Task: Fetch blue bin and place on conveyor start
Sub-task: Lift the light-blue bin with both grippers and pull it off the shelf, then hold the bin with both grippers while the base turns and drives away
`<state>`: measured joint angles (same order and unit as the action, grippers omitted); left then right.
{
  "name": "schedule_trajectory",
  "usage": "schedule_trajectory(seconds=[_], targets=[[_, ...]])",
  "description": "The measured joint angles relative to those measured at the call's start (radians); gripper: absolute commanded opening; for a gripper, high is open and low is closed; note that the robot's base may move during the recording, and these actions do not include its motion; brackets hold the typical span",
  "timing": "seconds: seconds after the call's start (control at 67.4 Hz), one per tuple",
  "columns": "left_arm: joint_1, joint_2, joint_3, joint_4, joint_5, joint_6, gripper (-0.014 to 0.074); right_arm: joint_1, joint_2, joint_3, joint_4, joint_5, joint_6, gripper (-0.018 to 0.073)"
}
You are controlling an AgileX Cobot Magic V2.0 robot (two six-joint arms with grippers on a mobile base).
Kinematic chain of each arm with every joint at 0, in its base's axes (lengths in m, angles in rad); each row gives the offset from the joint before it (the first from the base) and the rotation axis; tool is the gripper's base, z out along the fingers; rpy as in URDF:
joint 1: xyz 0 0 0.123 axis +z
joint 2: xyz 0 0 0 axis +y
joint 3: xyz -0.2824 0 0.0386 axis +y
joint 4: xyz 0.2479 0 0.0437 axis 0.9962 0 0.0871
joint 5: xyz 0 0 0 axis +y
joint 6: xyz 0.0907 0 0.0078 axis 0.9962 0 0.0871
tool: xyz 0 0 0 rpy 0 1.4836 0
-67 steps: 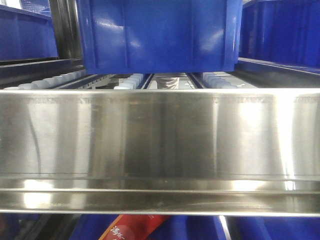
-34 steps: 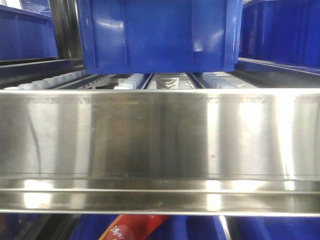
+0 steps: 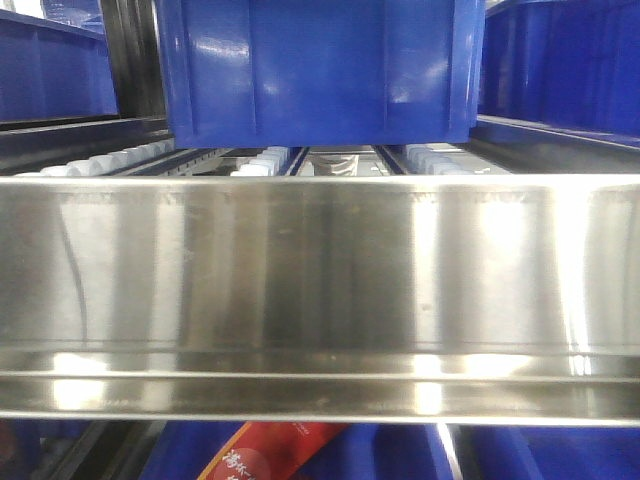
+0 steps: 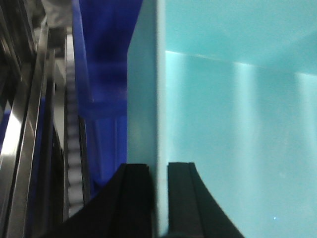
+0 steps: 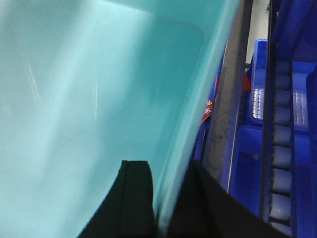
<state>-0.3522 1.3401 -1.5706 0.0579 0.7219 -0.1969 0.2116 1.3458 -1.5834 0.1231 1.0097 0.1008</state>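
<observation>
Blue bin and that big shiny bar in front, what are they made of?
The blue bin looks like smooth plastic: its pale aqua walls have a soft sheen, and light seems to glow through them. The shiny bar looks like stainless steel, probably brushed: it mirrors bright streaks of light and shows a faint fine grain.

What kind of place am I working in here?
Probably a warehouse flow rack: dark-blue crates sit on white roller tracks behind a stainless-steel shelf rail. The left gripper and right gripper clamp the blue bin.
</observation>
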Motion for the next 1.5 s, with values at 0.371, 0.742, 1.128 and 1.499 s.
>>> schedule_trajectory(seconds=[0.371, 0.742, 1.128, 1.499], targets=[[0.000, 0.002, 0.000, 0.010, -0.053, 0.009, -0.0111, 0.000, 0.004, 0.000, 0.002, -0.022, 0.000, -0.0151], [0.002, 0.002, 0.000, 0.022, -0.060, 0.010, -0.0111, 0.000, 0.025, 0.000, 0.002, -0.089, -0.002, -0.0151], [0.002, 0.002, 0.000, 0.025, -0.068, 0.010, -0.0111, 0.000, 0.027, 0.000, 0.002, -0.118, -0.002, -0.0151], [0.002, 0.002, 0.000, 0.025, -0.068, 0.010, -0.0111, 0.000, 0.027, 0.000, 0.000, -0.118, -0.002, -0.0151]])
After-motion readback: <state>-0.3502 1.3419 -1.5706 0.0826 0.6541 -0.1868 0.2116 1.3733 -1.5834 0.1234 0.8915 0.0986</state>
